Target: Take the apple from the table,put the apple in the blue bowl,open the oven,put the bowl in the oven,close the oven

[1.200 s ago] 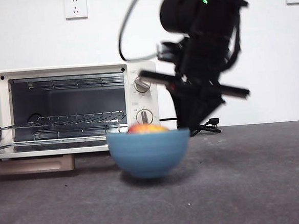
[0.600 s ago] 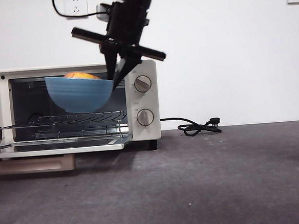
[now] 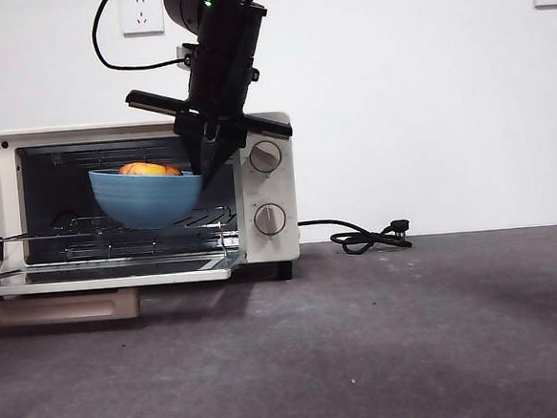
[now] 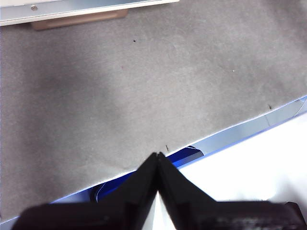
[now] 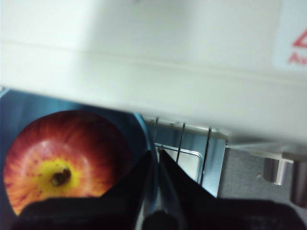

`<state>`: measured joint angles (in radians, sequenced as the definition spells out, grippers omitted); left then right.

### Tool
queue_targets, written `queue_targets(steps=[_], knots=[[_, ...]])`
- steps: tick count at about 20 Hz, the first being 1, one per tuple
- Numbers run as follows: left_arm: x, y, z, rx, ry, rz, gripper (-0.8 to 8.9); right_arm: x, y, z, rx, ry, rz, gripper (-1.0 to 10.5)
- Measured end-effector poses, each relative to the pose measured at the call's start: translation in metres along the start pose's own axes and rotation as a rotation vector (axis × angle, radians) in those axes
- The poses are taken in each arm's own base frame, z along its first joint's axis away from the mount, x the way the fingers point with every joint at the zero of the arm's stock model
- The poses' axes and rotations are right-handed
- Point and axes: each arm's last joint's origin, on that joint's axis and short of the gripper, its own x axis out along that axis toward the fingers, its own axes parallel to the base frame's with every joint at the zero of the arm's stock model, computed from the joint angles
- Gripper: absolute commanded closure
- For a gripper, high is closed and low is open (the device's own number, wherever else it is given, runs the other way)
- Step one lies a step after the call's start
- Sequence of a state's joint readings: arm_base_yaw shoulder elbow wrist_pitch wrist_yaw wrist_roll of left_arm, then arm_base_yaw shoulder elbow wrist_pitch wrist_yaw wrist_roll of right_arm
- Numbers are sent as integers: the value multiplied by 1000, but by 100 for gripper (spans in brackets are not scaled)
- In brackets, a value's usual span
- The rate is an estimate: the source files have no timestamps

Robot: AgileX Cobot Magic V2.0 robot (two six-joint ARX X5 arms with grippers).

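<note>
The cream-white oven stands at the left with its door folded down flat. My right gripper reaches down from above and is shut on the right rim of the blue bowl, which hangs in the oven's mouth just above the wire rack. The red and yellow apple lies inside the bowl. In the right wrist view the apple fills the bowl beside my pinching jaws, under the oven's top edge. My left gripper is shut with nothing in it, above the table's near edge.
A black cord with a plug lies on the dark grey table right of the oven. The two knobs sit close to my right arm. The open door juts out toward the front.
My right gripper lifted the bowl with the apple off the table and carried it left to the oven opening. Over the last half second it sank lower toward the rack.
</note>
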<state>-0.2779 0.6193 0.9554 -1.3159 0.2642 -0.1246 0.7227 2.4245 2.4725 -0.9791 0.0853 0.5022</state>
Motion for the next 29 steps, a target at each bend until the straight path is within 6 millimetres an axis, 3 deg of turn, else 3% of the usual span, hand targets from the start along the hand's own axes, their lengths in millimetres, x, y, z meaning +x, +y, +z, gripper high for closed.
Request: queue_targets(steps=[22, 27, 29], knots=[[0, 0, 0, 0, 0, 0, 818, 1, -9, 10, 135, -81, -34, 944], [0, 0, 0, 0, 0, 0, 818, 1, -8, 11, 142, -84, -32, 810], [0, 0, 0, 0, 0, 0, 818, 1, -8, 11, 147, -88, -30, 811]])
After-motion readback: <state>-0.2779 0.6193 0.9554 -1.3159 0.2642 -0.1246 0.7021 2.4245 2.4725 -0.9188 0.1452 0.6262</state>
